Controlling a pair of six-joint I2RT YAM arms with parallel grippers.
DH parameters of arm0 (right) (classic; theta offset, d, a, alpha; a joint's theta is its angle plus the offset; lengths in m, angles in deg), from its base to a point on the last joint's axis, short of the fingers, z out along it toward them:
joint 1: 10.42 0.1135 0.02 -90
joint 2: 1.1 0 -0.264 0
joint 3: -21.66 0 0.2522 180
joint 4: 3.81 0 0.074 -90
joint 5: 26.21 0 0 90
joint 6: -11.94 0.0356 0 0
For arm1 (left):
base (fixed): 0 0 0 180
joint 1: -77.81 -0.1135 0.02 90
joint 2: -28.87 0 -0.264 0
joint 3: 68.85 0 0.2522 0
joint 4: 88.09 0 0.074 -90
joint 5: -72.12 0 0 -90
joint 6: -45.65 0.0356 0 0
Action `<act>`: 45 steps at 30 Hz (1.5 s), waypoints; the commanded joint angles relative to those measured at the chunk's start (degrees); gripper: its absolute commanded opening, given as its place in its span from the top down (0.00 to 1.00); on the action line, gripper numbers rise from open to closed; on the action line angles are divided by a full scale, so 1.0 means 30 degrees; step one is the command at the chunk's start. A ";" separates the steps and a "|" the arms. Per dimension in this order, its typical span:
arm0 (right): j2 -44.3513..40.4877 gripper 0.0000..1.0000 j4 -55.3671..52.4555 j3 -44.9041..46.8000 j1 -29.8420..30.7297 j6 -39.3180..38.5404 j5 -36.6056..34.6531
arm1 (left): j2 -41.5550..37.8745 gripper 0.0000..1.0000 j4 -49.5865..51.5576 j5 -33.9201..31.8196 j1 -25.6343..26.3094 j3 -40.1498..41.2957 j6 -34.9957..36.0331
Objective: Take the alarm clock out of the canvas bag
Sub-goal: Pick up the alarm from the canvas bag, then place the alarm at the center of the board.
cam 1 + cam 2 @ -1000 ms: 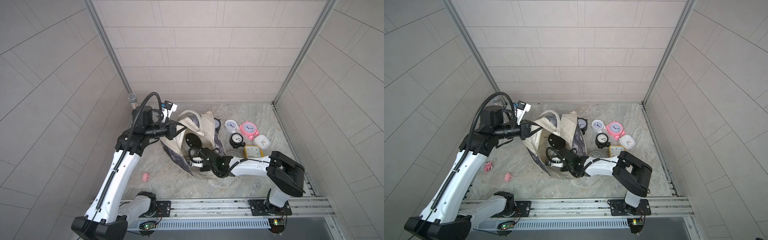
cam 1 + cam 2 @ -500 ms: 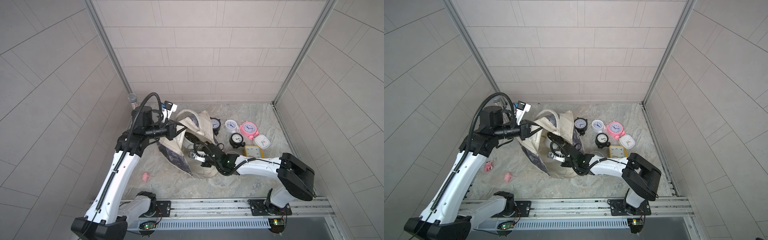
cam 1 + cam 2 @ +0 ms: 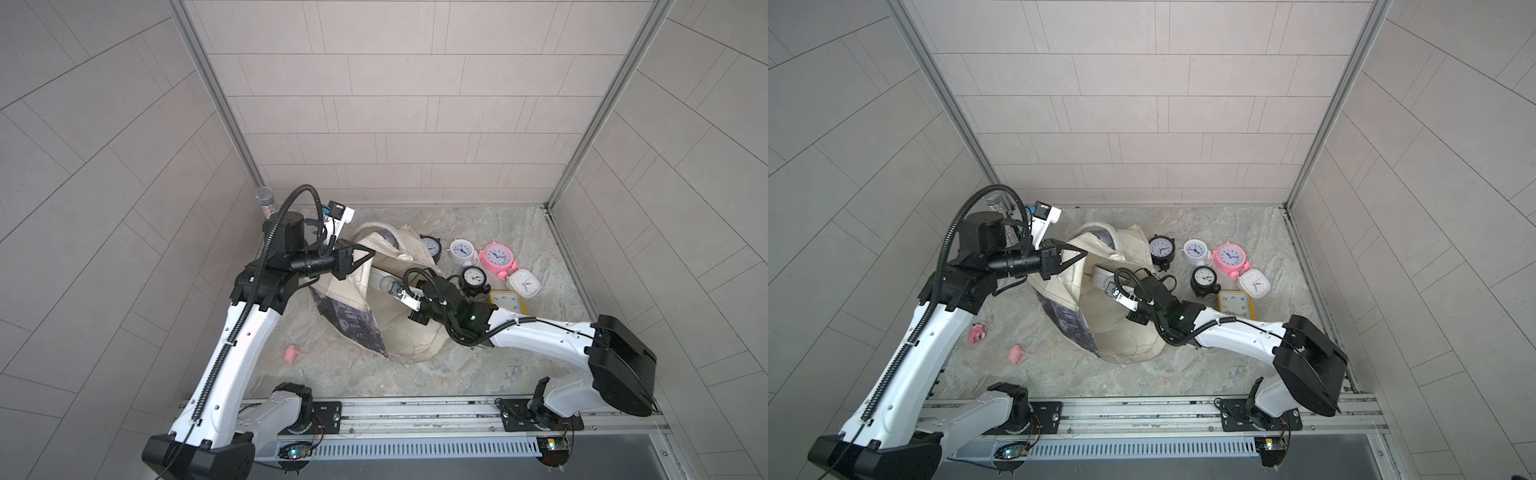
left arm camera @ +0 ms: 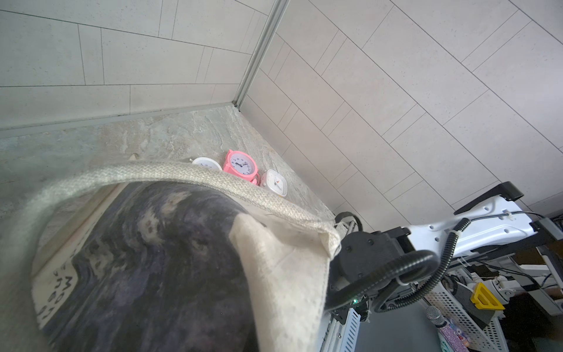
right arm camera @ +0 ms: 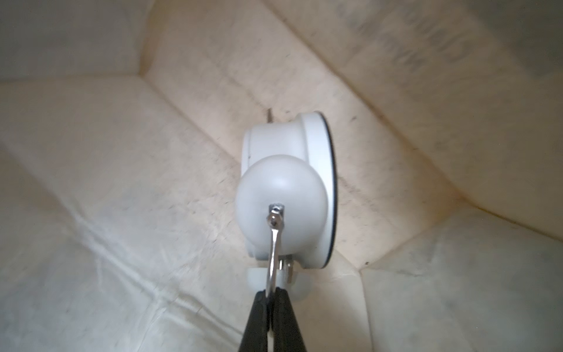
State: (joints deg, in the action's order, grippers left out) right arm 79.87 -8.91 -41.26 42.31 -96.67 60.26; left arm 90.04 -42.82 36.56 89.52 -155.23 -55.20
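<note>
The canvas bag (image 3: 353, 322) lies slumped on the table (image 3: 332, 374), its mouth facing the right arm. The left gripper (image 3: 368, 254) is pinched together on the bag's upper rim and holds the mouth up. The right gripper (image 5: 269, 297) reaches into the bag, its black fingers (image 5: 257, 323) clamped on the thin metal handle (image 5: 274, 243) of a white alarm clock (image 5: 283, 195). The clock is inside the bag, with cream cloth all around it. A pink clock (image 3: 496, 259) and a yellow clock (image 3: 508, 300) are on the table near the bag
</note>
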 commanded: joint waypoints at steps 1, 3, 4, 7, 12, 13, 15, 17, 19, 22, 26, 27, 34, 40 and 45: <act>-0.1442 1.00 -0.0883 -0.0728 -0.0116 0.1422 -0.0627 | -0.0294 1.00 -0.1598 0.0776 0.0054 -0.0358 -0.0105; -0.1920 1.00 -0.1657 -0.0975 -0.0116 0.1639 -0.0686 | -0.0211 1.00 -0.1680 0.0781 0.0054 -0.0396 -0.0226; -0.2156 1.00 -0.1963 -0.1065 -0.0099 0.1741 -0.0678 | -0.0161 1.00 -0.1665 0.0784 0.0054 -0.0400 -0.0233; -0.2847 1.00 -0.2494 -0.1153 -0.0116 0.2059 -0.0585 | -0.0118 1.00 -0.1684 0.0699 0.0068 -0.0399 -0.0249; -0.3185 1.00 -0.3146 -0.1238 -0.0114 0.2030 -0.0518 | -0.0059 1.00 -0.1735 0.0702 0.0054 -0.0389 -0.0233; -0.3304 1.00 -0.3193 -0.1261 -0.0116 0.2047 -0.0486 | -0.0040 1.00 -0.1813 0.0697 0.0061 -0.0310 -0.0250; -0.3640 1.00 -0.3245 -0.1378 -0.0099 0.2156 -0.0344 | 0.0130 1.00 -0.1874 0.0500 0.0054 -0.0239 -0.0251; -0.3948 1.00 -0.3578 -0.1730 -0.0116 0.2197 -0.0101 | 0.0372 1.00 -0.1548 -0.0333 0.0024 -0.0329 -0.0300; -0.4259 1.00 -0.3778 -0.1981 -0.0116 0.2296 -0.0025 | 0.0625 1.00 -0.0938 -0.1590 0.0024 -0.0598 -0.0240; -0.4510 1.00 -0.4044 -0.2375 -0.0115 0.2410 0.0280 | 0.0850 1.00 -0.0988 -0.2715 0.0024 -0.0608 -0.0513; -0.4717 1.00 -0.4217 -0.2678 -0.0075 0.2773 0.0630 | 0.0998 1.00 -0.1372 -0.3447 0.0024 -0.0483 -0.1080; -0.4742 1.00 -0.4308 -0.2784 -0.0086 0.2863 0.0635 | 0.1060 1.00 -0.1420 -0.3628 0.0024 -0.0489 -0.1241; -0.5214 1.00 -0.5808 -0.4301 -0.0057 0.2996 0.0620 | 0.1539 1.00 -0.0883 -0.5452 0.0025 -0.1165 -0.1736; -0.5764 1.00 -0.7235 -0.5550 -0.0057 0.2895 0.0249 | 0.2555 1.00 -0.0066 -0.7814 0.0019 -0.2533 -0.2745; -0.5779 1.00 -0.8717 -0.6931 -0.0053 0.2838 0.0045 | 0.3785 1.00 -0.0093 -0.8816 -0.0308 -0.3659 -0.3879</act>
State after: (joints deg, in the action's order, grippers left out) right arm 64.51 -35.22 -58.86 42.11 -88.56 61.66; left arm 100.49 -40.53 13.39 89.39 -162.99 -64.07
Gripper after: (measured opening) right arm 0.048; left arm 0.055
